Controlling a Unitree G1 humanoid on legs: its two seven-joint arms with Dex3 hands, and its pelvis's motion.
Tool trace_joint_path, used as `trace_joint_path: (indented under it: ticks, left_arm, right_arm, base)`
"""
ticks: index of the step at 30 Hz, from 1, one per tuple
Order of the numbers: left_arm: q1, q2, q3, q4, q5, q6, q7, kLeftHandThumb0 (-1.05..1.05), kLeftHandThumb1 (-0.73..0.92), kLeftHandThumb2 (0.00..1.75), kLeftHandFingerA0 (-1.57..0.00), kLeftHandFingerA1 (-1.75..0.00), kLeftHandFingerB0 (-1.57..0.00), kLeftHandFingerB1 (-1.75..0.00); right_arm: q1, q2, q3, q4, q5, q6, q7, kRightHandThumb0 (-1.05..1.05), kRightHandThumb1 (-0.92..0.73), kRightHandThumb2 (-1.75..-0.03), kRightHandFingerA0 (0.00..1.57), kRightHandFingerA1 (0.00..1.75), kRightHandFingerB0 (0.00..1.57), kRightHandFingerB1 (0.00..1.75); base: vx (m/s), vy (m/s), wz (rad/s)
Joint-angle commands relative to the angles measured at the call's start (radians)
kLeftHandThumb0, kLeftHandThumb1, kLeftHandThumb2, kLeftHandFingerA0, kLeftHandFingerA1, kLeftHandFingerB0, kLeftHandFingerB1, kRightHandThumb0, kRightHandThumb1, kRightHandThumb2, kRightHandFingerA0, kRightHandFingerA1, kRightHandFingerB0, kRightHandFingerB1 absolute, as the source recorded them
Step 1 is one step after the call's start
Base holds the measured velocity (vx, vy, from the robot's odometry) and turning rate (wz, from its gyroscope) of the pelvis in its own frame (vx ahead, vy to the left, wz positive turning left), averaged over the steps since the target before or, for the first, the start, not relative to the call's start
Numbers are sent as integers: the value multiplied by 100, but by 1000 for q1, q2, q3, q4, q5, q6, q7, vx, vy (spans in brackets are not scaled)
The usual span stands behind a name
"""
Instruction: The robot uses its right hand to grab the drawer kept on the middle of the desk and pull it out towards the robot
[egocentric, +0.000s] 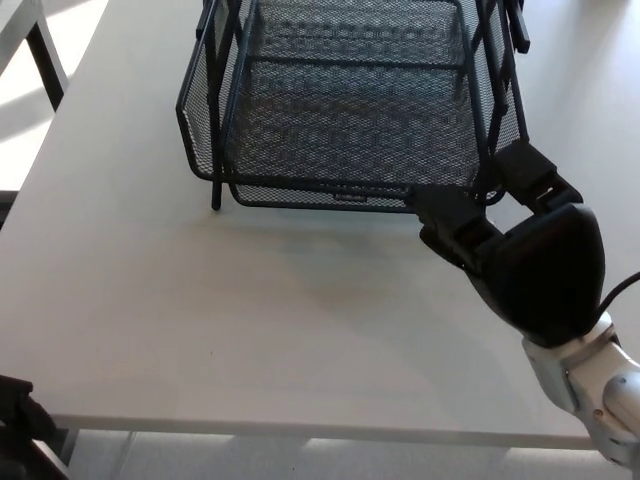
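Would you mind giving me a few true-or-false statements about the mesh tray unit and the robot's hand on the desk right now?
1. The right hand is at the front right corner of the black mesh drawer. True.
2. The drawer holds a stack of papers. False: only bare mesh shows in it.
3. The desk is white. True.
4. The right hand reaches the drawer from the robot's left side. False: its forearm comes in from the lower right of the picture.
5. A small label sits on the front edge of the lower tray. True.
6. The hand rests flat on the desk, far from the drawer. False: its fingers are against the drawer's front corner.
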Motion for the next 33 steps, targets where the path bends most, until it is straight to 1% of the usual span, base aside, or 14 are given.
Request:
trace_joint_path:
  ticks: [1,8,10,11,12,14,15,16,17,20,22,23,27,33]
  left_arm:
    - [4,12,9,3,13,-10,-3,-32,58,57,-77,-87,-78,-60]
    - [16,9,13,13,5,-24,-1,-31,57,57,-78,-84,-80,-60]
    - [15,9,12,16,9,-27,4,-31,57,57,-78,-84,-80,-60]
    - [19,8,13,7,7,-13,-3,-33,58,57,-75,-84,-78,-59]
    - [21,8,14,3,7,-8,-6,-33,59,57,-76,-86,-79,-59]
    - [22,9,15,3,7,-11,-5,-33,59,57,-76,-86,-79,-59]
    - [19,11,13,11,9,-27,1,-32,58,57,-78,-86,-78,-58]
    - [21,11,14,12,10,-28,2,-32,58,57,-78,-86,-78,-58]
    - [22,11,14,12,9,-28,2,-33,59,57,-78,-85,-78,-58]
    - [31,7,13,16,9,-34,6,-31,57,57,-79,-84,-80,-59]
    - [35,7,15,6,11,-26,4,-33,58,57,-77,-86,-80,-60]
    - [48,7,20,-2,10,-16,1,-33,59,57,-78,-84,-79,-59]
    - [45,6,20,3,5,-20,1,-32,58,57,-80,-87,-80,-60]
    - [48,8,18,2,16,-19,6,-32,58,57,-78,-86,-80,-60]
  right_arm:
    - [77,-60,-24,-40,3,-37,53,-44,-54,-58,94,133,92,62]
    - [123,-51,-44,-90,-9,-31,76,-44,-53,-58,92,134,91,62]
    - [120,-51,-49,-86,-6,-47,75,-44,-55,-56,93,124,90,59]
    - [129,-47,-58,-104,0,-23,128,-41,-66,-59,83,84,70,41]
    - [136,-43,-65,-120,6,-6,167,-44,-66,-61,74,71,57,38]
    - [145,-38,-74,-135,8,5,198,-44,-66,-61,74,71,57,38]
    - [164,-52,-87,-193,39,9,316,-55,-63,-59,44,50,30,33]
    - [167,-52,-90,-199,41,8,331,-55,-63,-59,44,50,30,33]
    - [168,-52,-94,-205,45,7,343,-62,-46,-81,22,53,12,44]
    - [184,-49,-108,-236,46,26,384,-64,-45,-79,13,51,6,43]
    - [196,-35,-132,-278,51,72,440,-85,-50,-83,0,9,0,14]
    - [202,-38,-140,-318,29,120,508,-105,-61,-89,0,7,0,1]
    - [221,-50,-172,-382,33,139,560,-102,-60,-94,0,17,0,8]
    - [277,-90,-247,-499,31,146,599,-104,-61,-95,0,11,0,5]
  base:
    - [0,0,0]
    - [0,0,0]
    - [0,0,0]
    - [0,0,0]
    - [0,0,0]
    - [0,0,0]
    - [0,0,0]
    - [0,0,0]
    - [0,0,0]
    - [0,0,0]
    - [0,0,0]
    - [0,0,0]
    - [0,0,0]
    - [0,0,0]
